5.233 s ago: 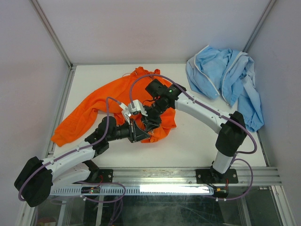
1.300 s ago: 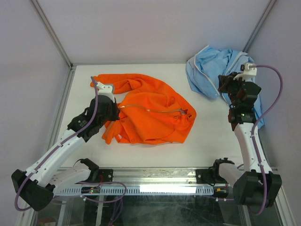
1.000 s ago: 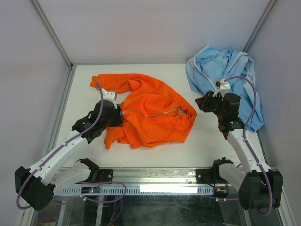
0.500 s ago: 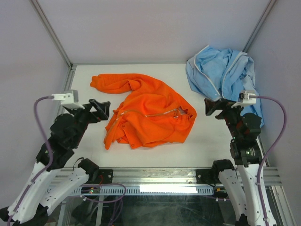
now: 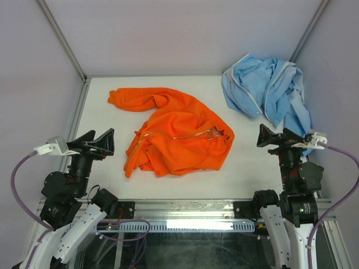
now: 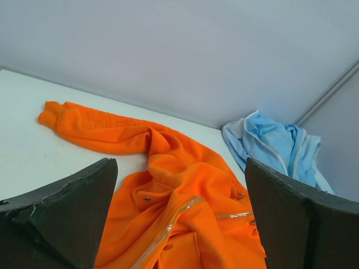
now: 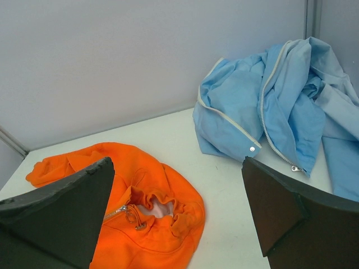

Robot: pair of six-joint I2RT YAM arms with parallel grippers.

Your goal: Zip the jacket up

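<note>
The orange jacket (image 5: 179,140) lies crumpled in the middle of the white table, one sleeve stretched to the back left. Its silver zipper (image 5: 179,136) runs across the front to the collar at the right. In the right wrist view the zipper pull (image 7: 120,210) lies at the gathered collar, where pale lining (image 7: 160,208) shows. My left gripper (image 5: 111,141) hovers open left of the jacket, touching nothing. My right gripper (image 5: 261,136) is open and apart from the collar, to its right. The left wrist view looks between open fingers (image 6: 73,196) onto the jacket (image 6: 185,196).
A light blue garment (image 5: 263,95) with white trim is heaped in the back right corner, close behind my right gripper. Pale enclosure walls (image 5: 185,33) bound the table at the back and both sides. A metal rail (image 5: 196,210) runs along the near edge.
Both arms have drawn back from the jacket to either side and risen. Both grippers opened and let go of the cloth, and the jacket now lies still.
</note>
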